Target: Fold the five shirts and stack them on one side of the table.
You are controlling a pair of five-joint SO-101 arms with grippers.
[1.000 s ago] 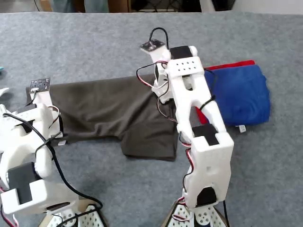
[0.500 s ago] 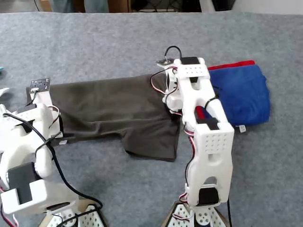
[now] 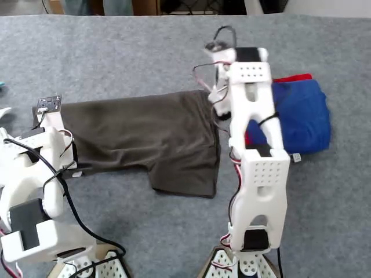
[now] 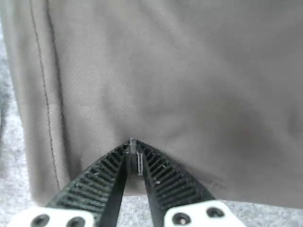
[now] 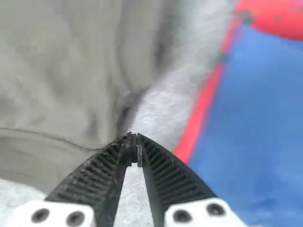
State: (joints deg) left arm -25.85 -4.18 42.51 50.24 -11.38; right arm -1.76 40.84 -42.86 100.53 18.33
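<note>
A dark brown shirt (image 3: 145, 133) lies spread flat on the grey table. My left gripper (image 3: 61, 124) sits at its left edge. In the left wrist view this gripper (image 4: 132, 147) is shut, its tips pinching the brown shirt (image 4: 165, 71) near a hem. My right gripper (image 3: 213, 97) hangs by the shirt's far right corner. In the right wrist view this gripper (image 5: 132, 142) is shut with nothing in it, over bare table between the brown shirt (image 5: 61, 71) and the red shirt (image 5: 203, 113). A folded blue shirt (image 3: 301, 116) lies on the folded red shirt (image 3: 290, 78) at the right.
The grey table (image 3: 116, 52) stretches open behind the shirt and in front of it between the arm bases. My right arm's white links cross over the stack's left side. Room clutter lines the far edge.
My right arm has swung to the right and farther out, toward the blue stack. The brown shirt's right edge has stayed in place. The left arm has kept still.
</note>
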